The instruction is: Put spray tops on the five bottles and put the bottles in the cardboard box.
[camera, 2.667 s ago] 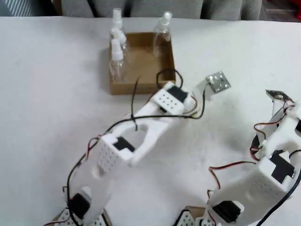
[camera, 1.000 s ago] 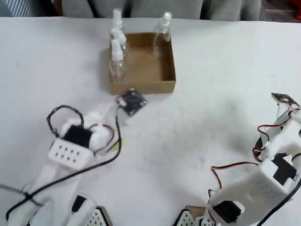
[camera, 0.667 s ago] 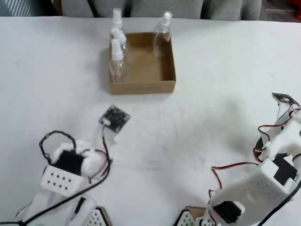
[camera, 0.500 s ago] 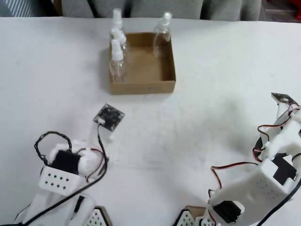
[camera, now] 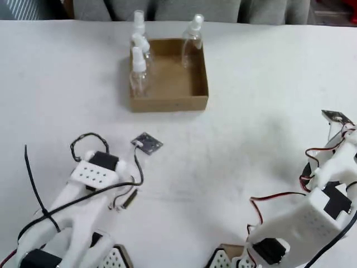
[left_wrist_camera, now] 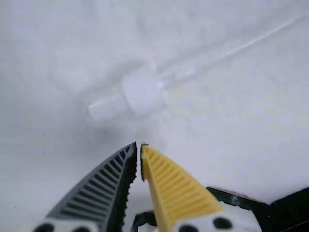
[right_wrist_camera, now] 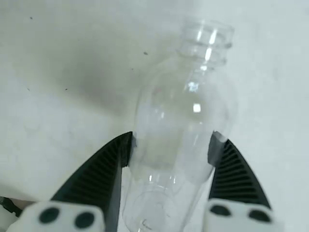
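Note:
A cardboard box (camera: 192, 100) sits at the table's far middle. Three clear bottles with white spray tops (camera: 138, 71) line its left wall, and another (camera: 192, 34) stands in its back right corner. A loose white spray top (left_wrist_camera: 142, 94) lies on the table, its thin tube stretched out, just past the tips of my left gripper (left_wrist_camera: 140, 147), which is shut on nothing. That arm (camera: 95, 174) is at the front left. My right gripper (right_wrist_camera: 171, 140) is shut on a clear bottle (right_wrist_camera: 186, 111) with a bare open neck. The right arm (camera: 329, 192) stands at the front right.
White table (camera: 262, 78) all around the box. The arms' bases (camera: 228, 258) sit at the front edge, with loose cables near them.
My left arm has drawn back from beside the box to the front left, then shifted a little right and forward over the last half second. The right arm has kept still.

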Robot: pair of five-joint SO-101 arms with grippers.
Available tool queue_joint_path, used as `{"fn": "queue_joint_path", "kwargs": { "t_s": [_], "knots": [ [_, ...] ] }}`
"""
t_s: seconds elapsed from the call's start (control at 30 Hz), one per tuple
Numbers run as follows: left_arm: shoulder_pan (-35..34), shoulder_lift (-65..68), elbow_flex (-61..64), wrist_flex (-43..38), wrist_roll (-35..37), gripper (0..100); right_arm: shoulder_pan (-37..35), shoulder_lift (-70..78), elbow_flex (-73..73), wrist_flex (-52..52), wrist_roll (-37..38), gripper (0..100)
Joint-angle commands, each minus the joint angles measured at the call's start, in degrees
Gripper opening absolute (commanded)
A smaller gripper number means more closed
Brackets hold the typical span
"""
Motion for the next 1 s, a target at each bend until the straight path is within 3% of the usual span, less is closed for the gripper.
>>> {"fn": "queue_joint_path", "kwargs": {
  "t_s": [0.0, 0.2, 0.4, 0.57, 0.77, 0.97],
  "knots": [
    [1.3, 2.3, -1.8, -4.7, 3.0, 2, -1.2, -0.6, -0.6, -0.2, 0.0, 14.5],
    [0.7, 10.0, -2.8, -12.7, 3.3, 2, -1.2, -0.5, -0.6, -0.2, 0.0, 14.5],
    [0.7, 14.2, -7.3, -17.1, 9.3, 2, -0.7, -0.5, -0.4, -0.2, 0.0, 14.5],
    [-3.4, 20.6, -15.6, -18.8, 11.3, 2, -0.6, -0.5, -0.4, -0.2, 0.1, 14.5],
    [-4.9, 26.5, -25.8, -19.3, 23.4, 2, -0.6, -0.5, -0.4, -0.2, 0.2, 14.5],
    [1.2, 30.2, -28.9, -23.5, 41.8, 2, -0.6, -0.5, -0.4, -0.2, 0.5, 14.5]
  ]
}}
